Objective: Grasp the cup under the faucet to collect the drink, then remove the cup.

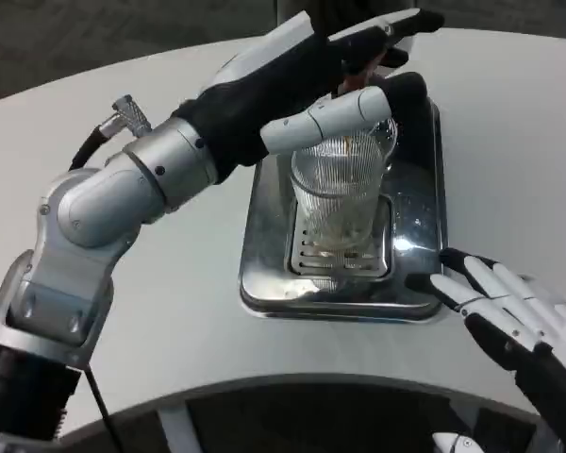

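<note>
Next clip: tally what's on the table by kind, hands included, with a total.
Cup: 1, clear, ribbed, on the tray's grate
Drip tray: 1, shiny metal
Hands: 2, left hand over the cup, right hand open by the tray's near right corner
Total: 4

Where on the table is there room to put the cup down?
Bare white table left of the metal drip tray, below the left hand and forearm. More bare table right of the tray, above the right hand. The tray itself is crowded by the cup.
</note>
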{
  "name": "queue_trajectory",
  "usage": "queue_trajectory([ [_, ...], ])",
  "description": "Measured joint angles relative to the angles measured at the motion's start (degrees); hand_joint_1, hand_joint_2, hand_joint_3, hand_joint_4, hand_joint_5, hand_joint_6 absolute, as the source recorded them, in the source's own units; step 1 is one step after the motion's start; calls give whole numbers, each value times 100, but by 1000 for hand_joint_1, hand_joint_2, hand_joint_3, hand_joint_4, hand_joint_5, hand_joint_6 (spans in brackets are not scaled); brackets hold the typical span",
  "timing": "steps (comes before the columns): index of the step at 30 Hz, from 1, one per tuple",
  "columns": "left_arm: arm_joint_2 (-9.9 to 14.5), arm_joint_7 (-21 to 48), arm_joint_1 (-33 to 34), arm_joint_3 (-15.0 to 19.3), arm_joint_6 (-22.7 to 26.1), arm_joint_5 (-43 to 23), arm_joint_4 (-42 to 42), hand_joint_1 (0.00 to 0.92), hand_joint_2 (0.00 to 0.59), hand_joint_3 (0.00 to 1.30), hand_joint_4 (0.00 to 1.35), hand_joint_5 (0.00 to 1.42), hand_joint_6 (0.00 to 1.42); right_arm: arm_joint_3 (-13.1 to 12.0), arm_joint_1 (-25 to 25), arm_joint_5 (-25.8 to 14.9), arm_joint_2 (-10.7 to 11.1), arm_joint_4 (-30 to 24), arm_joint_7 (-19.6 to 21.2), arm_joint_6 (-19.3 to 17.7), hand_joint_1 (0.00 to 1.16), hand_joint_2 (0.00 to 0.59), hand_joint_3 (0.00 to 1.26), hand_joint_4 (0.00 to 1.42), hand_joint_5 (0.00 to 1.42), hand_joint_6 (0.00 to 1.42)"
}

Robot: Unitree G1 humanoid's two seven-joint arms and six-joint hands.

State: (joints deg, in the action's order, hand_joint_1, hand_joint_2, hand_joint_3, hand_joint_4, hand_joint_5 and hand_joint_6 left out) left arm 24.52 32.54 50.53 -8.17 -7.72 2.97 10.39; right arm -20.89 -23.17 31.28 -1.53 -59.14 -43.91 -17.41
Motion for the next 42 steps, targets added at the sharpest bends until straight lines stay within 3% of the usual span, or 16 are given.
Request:
queue_trajectory([
  [7,1,-4,56,-15,-201,120,145,0,93,103,0,85,208,84,142,138,-251,0,-224,10,475,474,116,0,0,0],
  [17,3,-11,105,-44,-360,260,231,0,92,90,0,73,208,108,127,201,-281,0,-316,146,475,474,102,0,0,0],
  [20,24,-11,115,-53,-383,318,230,0,92,90,0,73,208,180,73,167,-303,0,-298,435,476,474,86,0,0,0],
  [27,89,-11,122,-51,-421,438,173,0,92,89,0,65,208,525,113,77,-306,-3,65,1287,496,414,31,0,2,31],
  [32,134,-8,121,-59,-424,451,127,0,94,89,0,62,208,886,188,94,-285,-4,463,1937,536,338,6,0,57,81],
  [39,179,5,118,-72,-424,457,88,0,96,89,0,61,200,1479,330,455,-244,-6,997,2685,608,311,0,2,74,102],
  [42,206,13,108,-72,-422,458,59,0,96,89,0,60,197,1843,466,716,-217,2,1244,3002,626,295,0,2,73,105],
])
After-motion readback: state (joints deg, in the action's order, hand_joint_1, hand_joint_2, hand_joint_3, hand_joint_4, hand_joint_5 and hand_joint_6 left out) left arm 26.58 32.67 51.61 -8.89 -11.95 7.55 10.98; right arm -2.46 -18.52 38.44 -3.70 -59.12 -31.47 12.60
